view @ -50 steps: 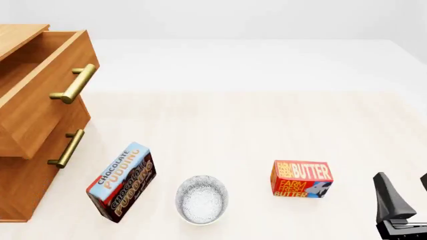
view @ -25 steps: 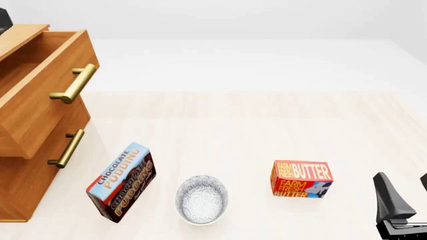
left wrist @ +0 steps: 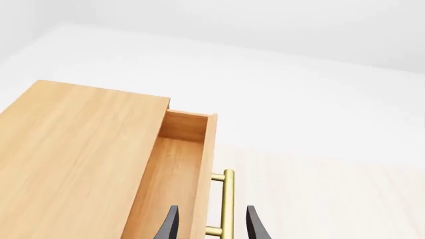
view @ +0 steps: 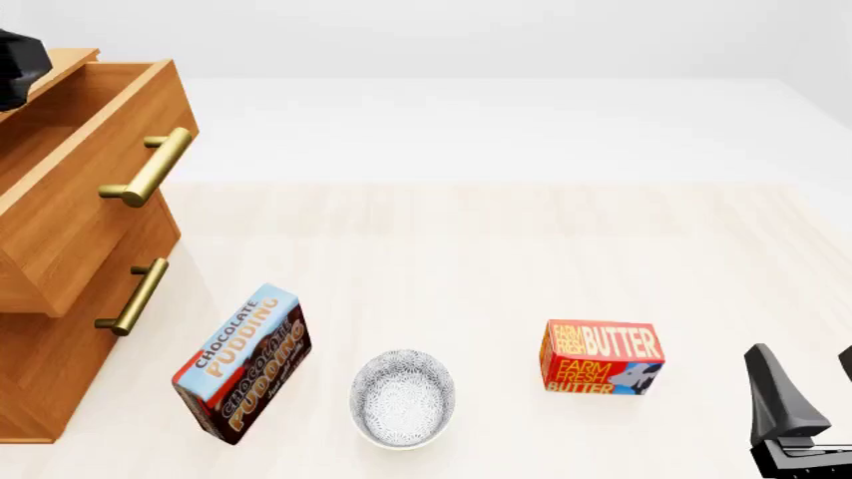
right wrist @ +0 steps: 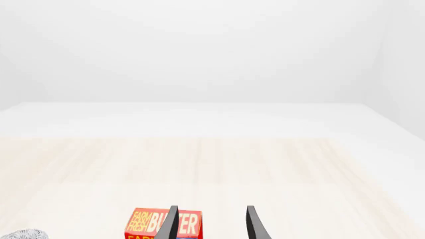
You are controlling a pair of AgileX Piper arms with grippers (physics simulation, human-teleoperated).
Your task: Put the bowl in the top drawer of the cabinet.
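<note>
At six o'clock on the table, the bowl [view: 402, 398] is sitting untouched while the top drawer [view: 83, 170] at ten o'clock is standing open, so grasp and placement are remaining; left gripper [left wrist: 208, 224] and right gripper [right wrist: 210, 223] are both hanging spread, empty.

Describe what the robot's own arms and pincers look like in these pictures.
Little shows. The left pincer has two slim, black, matte fingers, curved and tapering to points. The right pincer has the same pair of fingers. In the front view its dark grey, angular, faceted body shows at the picture's edge. No cables, markings or labels are visible.
</note>
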